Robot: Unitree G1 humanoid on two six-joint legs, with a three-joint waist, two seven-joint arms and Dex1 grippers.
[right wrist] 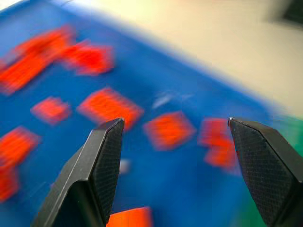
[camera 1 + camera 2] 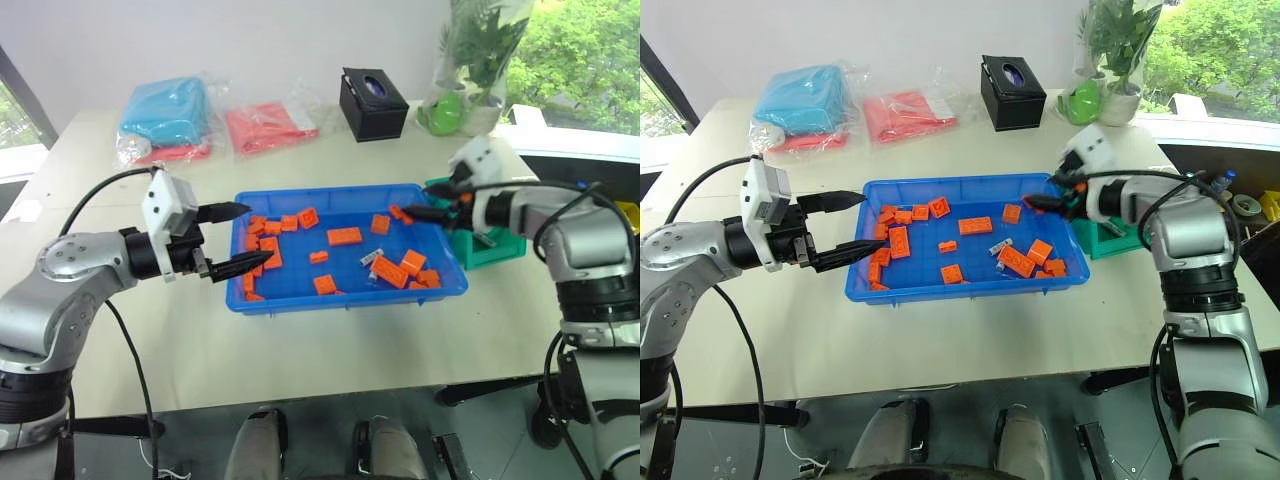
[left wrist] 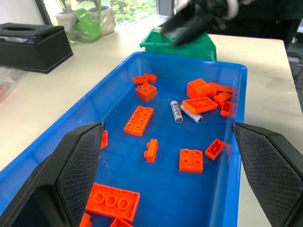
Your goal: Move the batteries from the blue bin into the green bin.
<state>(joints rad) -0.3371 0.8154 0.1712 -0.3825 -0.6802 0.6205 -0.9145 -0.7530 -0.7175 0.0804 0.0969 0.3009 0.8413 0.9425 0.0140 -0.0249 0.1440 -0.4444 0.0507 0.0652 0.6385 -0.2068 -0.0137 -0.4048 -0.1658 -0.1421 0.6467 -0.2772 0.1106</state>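
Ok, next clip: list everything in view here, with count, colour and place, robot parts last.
blue bin: one, blue, table centre.
orange bricks: many, orange, scattered in the blue bin.
batteries: two seen, silver-grey, in the blue bin among the bricks.
green bin: one, teal-green, at the blue bin's right end.
tissue box: one, black, table back.
wrapped packages: two, light blue and red, back left.
plant pots: two, whitish-grey, back right.
left gripper: open, empty, at the blue bin's left end.
right gripper: open, empty, over the blue bin's right end.

An office-like room: a pale worktable (image 2: 330, 340) by a window, with a black tissue box (image 2: 373, 103) and potted plants (image 2: 470, 70).
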